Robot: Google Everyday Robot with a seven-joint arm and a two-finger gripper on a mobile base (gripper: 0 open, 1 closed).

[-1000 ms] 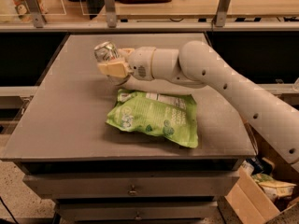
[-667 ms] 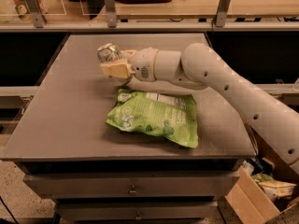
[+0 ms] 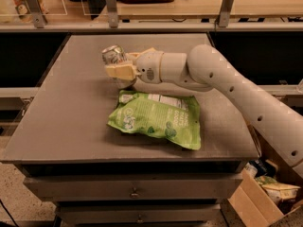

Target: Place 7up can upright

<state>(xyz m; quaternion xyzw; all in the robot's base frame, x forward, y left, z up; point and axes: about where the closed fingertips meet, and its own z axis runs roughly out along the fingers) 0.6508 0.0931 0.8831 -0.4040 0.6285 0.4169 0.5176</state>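
The 7up can (image 3: 114, 56) is a small silver can held in my gripper (image 3: 124, 64) above the grey table (image 3: 71, 108), left of its middle. The can is tilted, its silver top pointing up and to the left. The cream fingers (image 3: 121, 72) are shut around the can's lower body. My white arm (image 3: 227, 86) reaches in from the right. Whether the can's base touches the table is hidden by the fingers.
A green snack bag (image 3: 156, 118) lies flat on the table just in front of the gripper. A shelf with posts (image 3: 111, 6) runs behind the table. A cardboard box (image 3: 262, 200) with items stands on the floor at the lower right.
The gripper with the can has shifted slightly to the right and down, and the can is a little more upright than before. The green bag has not moved.
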